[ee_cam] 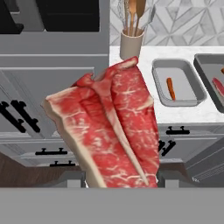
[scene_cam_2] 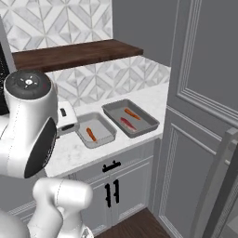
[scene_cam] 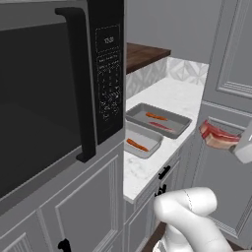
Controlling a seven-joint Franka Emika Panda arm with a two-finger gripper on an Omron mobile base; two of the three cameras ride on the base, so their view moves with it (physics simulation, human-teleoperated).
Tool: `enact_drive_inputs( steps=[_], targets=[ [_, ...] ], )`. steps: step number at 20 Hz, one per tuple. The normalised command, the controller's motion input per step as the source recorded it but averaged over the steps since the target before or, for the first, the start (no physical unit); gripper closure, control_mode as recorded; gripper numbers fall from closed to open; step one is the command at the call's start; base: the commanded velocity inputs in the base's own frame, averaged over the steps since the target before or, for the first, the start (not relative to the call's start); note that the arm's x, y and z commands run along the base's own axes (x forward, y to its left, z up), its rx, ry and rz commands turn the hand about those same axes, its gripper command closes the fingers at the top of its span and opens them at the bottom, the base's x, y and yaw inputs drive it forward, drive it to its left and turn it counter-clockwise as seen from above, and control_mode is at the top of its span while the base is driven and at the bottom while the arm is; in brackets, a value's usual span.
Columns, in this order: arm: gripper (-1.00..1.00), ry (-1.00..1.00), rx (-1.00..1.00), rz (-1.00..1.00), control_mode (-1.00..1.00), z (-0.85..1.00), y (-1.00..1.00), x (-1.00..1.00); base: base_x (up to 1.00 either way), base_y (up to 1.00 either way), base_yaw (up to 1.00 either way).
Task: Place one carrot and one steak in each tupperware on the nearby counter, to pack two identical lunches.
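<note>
While pincer (ee_cam: 120,186) grips one steak (ee_cam: 105,131), two tupperwares (scene_cam: 158,119) (scene_cam: 142,140), two carrots (scene_cam: 156,116) (scene_cam: 137,144)

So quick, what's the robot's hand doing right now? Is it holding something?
Gripper: closed on a steak, carried in the air, away from the counter.

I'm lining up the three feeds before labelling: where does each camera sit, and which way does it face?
Left base view: behind the arm's left, past the microwave toward the counter; white arm link lower right, steak held at right.
Right base view: behind its right, facing the two tupperware; arm fills the left.
Hand view: on the hand, along the gripper clamping the steak, toward the cabinets and the utensil holder.
All share the tupperware with a carrot.
</note>
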Motion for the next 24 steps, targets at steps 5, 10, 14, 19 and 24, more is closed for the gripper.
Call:
enact_drive_inputs(
  steps=[5,10,14,19,24],
  targets=[
    [1.0,0.0,0.0,0.0,1.0,0.0,0.0,0.0,0.66,0.0,0.0],
    [1.0,0.06,-0.02,0.02,-1.0,-0.28,-0.12,0.8,0.0,0.0,0.0],
    [1.0,0.15,0.09,0.09,-1.0,-0.65,-0.2,1.0,0.0,0.0,0.0],
    [1.0,0.18,0.09,0.17,-1.0,-0.77,0.01,1.0,0.0,0.0,0.0],
    [1.0,0.02,0.02,0.02,-1.0,-0.53,0.24,1.0,0.0,0.0,0.0]
  ],
)
